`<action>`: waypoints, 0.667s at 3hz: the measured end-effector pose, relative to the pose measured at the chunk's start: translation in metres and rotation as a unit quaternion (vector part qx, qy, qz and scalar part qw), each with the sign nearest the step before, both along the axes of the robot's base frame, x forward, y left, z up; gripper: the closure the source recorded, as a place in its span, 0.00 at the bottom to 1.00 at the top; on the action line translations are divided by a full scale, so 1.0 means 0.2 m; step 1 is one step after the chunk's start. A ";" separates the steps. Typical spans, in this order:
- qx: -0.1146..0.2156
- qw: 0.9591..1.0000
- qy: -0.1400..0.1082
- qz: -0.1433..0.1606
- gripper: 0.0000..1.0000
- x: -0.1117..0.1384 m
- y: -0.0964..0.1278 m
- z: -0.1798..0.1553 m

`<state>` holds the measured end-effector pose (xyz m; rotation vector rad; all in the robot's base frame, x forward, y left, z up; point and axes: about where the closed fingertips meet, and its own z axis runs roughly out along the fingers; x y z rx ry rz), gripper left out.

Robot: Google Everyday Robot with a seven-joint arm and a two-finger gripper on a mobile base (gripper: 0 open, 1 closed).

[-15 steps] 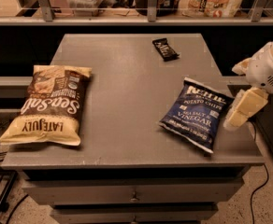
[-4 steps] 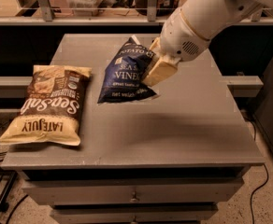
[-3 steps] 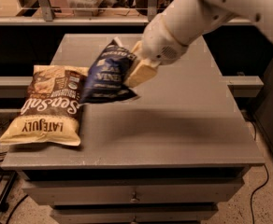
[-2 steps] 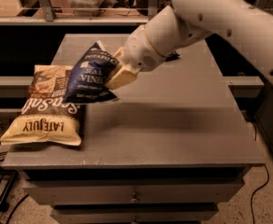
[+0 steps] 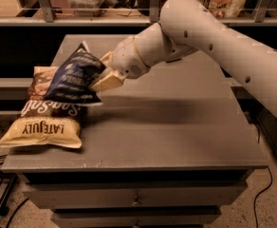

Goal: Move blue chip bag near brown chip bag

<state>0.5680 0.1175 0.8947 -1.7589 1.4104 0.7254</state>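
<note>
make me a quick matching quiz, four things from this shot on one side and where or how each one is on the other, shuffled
Things
1. blue chip bag
2. brown chip bag
3. end effector
4. table

States
A. lying flat at the left edge
B. grey surface with a bag resting on it
C. tilted over the other bag's far end
D. opening at a bag's right edge

Pairs: 1-C, 2-A, 3-D, 4-B
</note>
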 end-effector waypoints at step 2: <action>0.000 1.000 0.001 0.003 0.00 -0.01 0.02 0.00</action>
